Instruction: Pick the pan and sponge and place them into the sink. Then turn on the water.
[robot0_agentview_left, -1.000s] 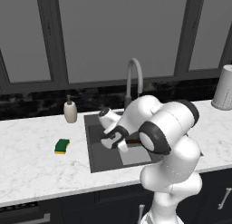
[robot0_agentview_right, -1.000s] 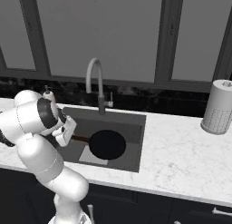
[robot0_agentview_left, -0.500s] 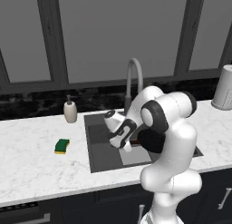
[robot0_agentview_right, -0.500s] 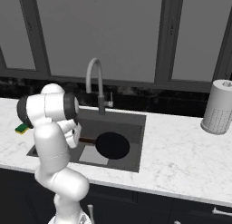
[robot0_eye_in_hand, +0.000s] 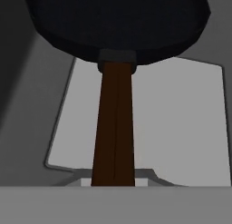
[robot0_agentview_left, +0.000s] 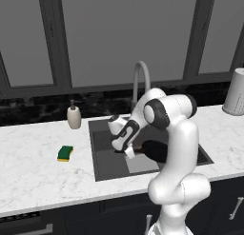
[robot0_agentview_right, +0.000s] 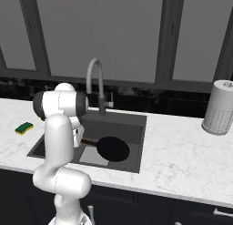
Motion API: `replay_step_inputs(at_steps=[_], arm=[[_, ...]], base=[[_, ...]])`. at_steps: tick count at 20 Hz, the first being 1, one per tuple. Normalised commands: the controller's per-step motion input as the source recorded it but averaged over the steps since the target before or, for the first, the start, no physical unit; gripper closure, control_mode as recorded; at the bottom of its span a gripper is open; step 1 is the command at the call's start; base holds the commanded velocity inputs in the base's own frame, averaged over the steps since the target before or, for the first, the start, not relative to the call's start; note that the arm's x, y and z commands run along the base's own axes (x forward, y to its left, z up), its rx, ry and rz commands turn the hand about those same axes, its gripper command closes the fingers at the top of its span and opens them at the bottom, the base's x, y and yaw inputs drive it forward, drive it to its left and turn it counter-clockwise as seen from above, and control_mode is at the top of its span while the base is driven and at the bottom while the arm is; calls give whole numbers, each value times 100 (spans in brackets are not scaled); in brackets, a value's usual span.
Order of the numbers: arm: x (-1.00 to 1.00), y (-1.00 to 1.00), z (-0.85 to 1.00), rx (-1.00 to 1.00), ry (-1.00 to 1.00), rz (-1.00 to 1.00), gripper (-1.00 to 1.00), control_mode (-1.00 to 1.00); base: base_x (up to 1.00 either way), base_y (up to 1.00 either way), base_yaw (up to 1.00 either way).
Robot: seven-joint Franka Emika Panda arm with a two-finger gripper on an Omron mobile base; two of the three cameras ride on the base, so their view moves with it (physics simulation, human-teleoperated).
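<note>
Now the arm looks different from a second ago: the elbow that bulged low over the front of the sink (robot0_agentview_left: 102, 170) has swung up and back toward the faucet (robot0_agentview_left: 139, 82), and the upper arm stands more upright in both base views. The hand itself has barely shifted; it is still down inside the basin at the left side.

The pan (robot0_agentview_right: 113, 148) sits in the sink, its round black body over the right half of the floor, partly on the lighter grey square (robot0_eye_in_hand: 181, 128). Its position has shifted a little since the earlier pictures. The handle (robot0_eye_in_hand: 114, 132) is the long axis here: in the right base view it runs from the pan leftward toward the hand, nearly level and roughly along the sink's length. In the hand view it comes straight up from the bottom edge to the pan's rim, so the hand looks right down the line of it.

The fingers (robot0_agentview_left: 127, 151) are drawn in narrow, clamped on the end of that handle.

The sponge (robot0_agentview_left: 65, 153) lies flat on the white marble table (robot0_agentview_left: 38, 177), well to the left of the sink, green layer on top. A beige soap bottle (robot0_agentview_left: 73, 116) stands behind it by the wall, and a paper towel roll (robot0_agentview_right: 220, 107) stands far right.
</note>
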Motion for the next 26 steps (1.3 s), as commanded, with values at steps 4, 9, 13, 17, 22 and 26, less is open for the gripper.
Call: replay_step_inputs(at_steps=[4,9,13,17,22,26], arm=[[21,27,-50,0,2,-16,100,-100],[28,31,-59,0,4,-15,100,-100],[30,30,-66,0,4,-12,100,-100],[23,30,-58,0,2,-12,100,-100],[2,34,-34,0,0,-11,100,-100],[0,37,-8,0,-9,-11,-100,-100]], base=[[0,0,0],[0,0,0],[0,0,0],[0,0,0],[0,0,0],[0,0,0]])
